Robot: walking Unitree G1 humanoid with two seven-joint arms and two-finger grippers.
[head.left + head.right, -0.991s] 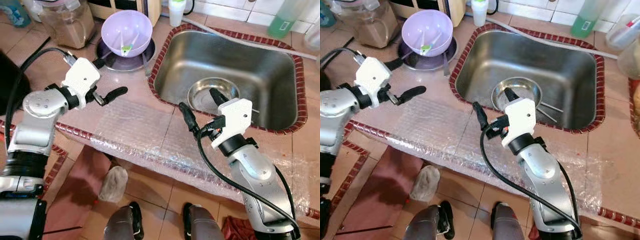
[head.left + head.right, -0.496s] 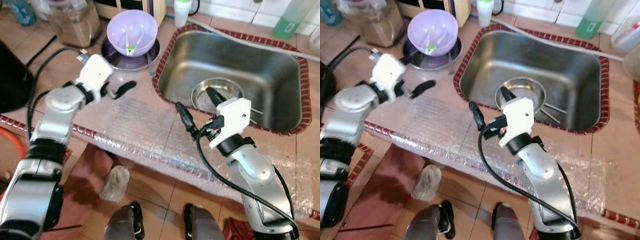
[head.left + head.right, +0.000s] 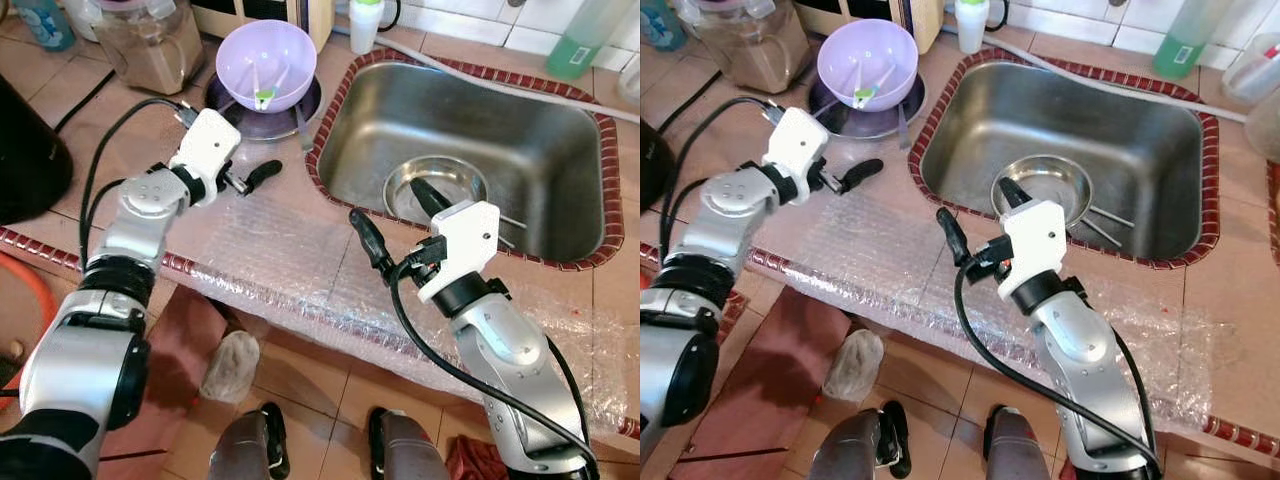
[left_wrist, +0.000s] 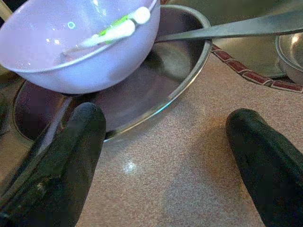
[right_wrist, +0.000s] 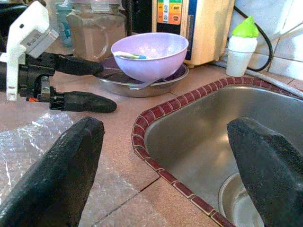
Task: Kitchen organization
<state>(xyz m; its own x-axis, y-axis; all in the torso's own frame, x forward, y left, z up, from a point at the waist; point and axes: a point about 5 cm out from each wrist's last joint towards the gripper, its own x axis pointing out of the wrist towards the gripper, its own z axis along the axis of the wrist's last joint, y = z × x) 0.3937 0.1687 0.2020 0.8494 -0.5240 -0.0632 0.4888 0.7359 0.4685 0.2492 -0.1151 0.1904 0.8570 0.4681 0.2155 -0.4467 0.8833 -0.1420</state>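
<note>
A lilac bowl (image 3: 262, 60) with utensils in it sits on a shallow steel plate (image 3: 305, 103) at the back of the tiled counter, left of the sink (image 3: 560, 140). My left gripper (image 3: 248, 145) is open and empty just in front of the plate's rim (image 4: 189, 66), its fingers (image 4: 80, 142) low over the counter. My right gripper (image 3: 385, 200) is open with nothing in it, over the sink's near-left corner. One finger hangs over a round steel dish (image 3: 455, 180) in the basin.
Bubble wrap (image 3: 290, 250) covers the counter's front strip. A jar of brown grains (image 3: 145, 40), a white bottle with a green cap (image 5: 241, 47) and a green bottle (image 3: 575, 40) stand at the back. A steel handle (image 4: 236, 28) sticks out beside the bowl.
My left arm has reached forward and right, bringing its open gripper up to the steel plate under the bowl. The right gripper has barely moved.
</note>
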